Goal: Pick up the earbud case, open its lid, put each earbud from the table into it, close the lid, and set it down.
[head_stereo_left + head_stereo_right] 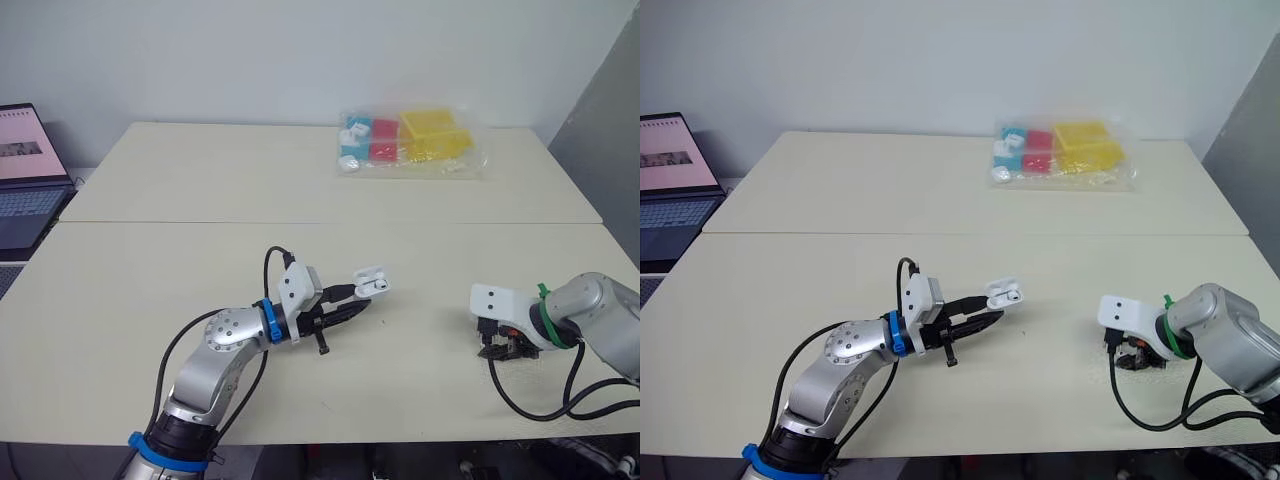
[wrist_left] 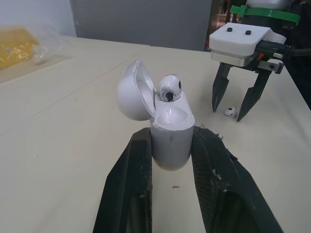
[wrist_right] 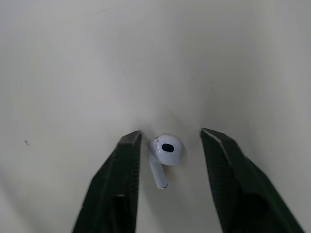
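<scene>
My left gripper is shut on the white earbud case, holding it just above the table near the middle. The case lid stands open, and one earbud sits in the case, sticking up. My right gripper is at the table's right side, pointing down, open, with its fingers on either side of the second white earbud, which lies on the table. The pads do not touch that earbud.
A clear bag of blue, red and yellow boxes lies at the far side of the table. A laptop stands open off the table's left edge. A seam runs across the tabletop.
</scene>
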Action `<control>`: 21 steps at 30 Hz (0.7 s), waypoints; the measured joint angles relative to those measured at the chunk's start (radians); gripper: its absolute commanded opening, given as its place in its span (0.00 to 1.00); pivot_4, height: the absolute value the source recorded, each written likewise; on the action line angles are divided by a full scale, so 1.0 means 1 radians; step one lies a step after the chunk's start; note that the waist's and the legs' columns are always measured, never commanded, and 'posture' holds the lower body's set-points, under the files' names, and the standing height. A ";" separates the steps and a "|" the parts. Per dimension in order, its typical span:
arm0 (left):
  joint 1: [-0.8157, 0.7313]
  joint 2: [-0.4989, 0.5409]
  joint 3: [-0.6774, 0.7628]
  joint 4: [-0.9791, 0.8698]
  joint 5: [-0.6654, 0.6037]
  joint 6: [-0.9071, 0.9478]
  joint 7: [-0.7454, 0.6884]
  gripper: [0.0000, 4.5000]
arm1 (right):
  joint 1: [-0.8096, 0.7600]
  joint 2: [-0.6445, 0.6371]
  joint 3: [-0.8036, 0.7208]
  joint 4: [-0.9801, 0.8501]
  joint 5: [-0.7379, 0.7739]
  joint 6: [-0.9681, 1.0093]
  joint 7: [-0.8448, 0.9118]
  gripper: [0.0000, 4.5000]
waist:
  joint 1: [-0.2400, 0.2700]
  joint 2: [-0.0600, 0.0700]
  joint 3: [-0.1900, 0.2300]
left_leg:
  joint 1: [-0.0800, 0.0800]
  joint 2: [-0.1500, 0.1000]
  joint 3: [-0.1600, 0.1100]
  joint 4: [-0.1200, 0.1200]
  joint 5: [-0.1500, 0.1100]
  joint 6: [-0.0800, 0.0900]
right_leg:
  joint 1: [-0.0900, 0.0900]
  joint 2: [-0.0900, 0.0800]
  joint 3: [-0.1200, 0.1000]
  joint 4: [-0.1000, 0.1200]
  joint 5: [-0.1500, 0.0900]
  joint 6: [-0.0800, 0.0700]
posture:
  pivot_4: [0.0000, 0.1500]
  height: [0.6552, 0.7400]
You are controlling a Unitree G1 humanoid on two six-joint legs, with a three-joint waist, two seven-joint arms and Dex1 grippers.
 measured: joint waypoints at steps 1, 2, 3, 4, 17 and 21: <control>0.000 0.000 0.000 0.000 0.000 0.000 0.001 0.17 | 0.002 0.000 0.000 -0.002 0.000 -0.001 0.004 0.16 | 0.000 0.000 0.000 | 0.000 0.000 0.000 0.000 0.000 0.000 | 0.000 0.000 0.000 0.000 0.000 0.000 | 1.00 0.95; 0.000 -0.001 0.000 0.000 0.000 0.000 0.002 0.17 | 0.002 -0.001 0.000 -0.004 -0.001 -0.003 0.007 0.10 | 0.000 0.000 0.000 | 0.000 0.000 0.000 0.000 0.000 0.000 | 0.000 0.000 0.000 0.000 0.000 0.000 | 1.00 0.95; 0.000 -0.001 0.000 0.000 0.000 -0.001 0.002 0.17 | 0.003 -0.001 0.000 -0.004 -0.002 -0.003 0.008 0.09 | 0.000 0.000 0.000 | 0.000 0.000 0.000 0.000 0.000 0.000 | 0.000 0.000 0.000 0.000 0.000 0.000 | 1.00 0.95; 0.000 -0.002 0.000 0.001 0.000 -0.001 0.002 0.17 | 0.003 -0.001 0.000 -0.005 -0.004 -0.003 0.010 0.09 | 0.000 0.000 0.000 | 0.000 0.000 0.000 0.000 0.000 0.000 | 0.000 0.000 0.000 0.000 0.000 0.000 | 1.00 0.95; -0.010 -0.003 0.000 0.021 0.001 -0.003 0.005 0.17 | -0.012 0.035 -0.082 -0.004 0.034 -0.015 0.013 0.09 | 0.000 0.000 0.000 | 0.000 0.000 0.000 0.000 0.000 0.000 | 0.000 0.000 0.000 0.000 0.000 0.000 | 1.00 0.95; -0.019 -0.004 0.000 0.021 0.000 -0.003 0.004 0.17 | -0.054 0.080 -0.225 -0.046 0.130 0.000 0.011 0.09 | 0.000 0.000 0.000 | 0.000 0.000 -0.001 0.000 0.000 0.000 | 0.000 0.000 -0.001 0.000 0.000 0.000 | 1.00 0.95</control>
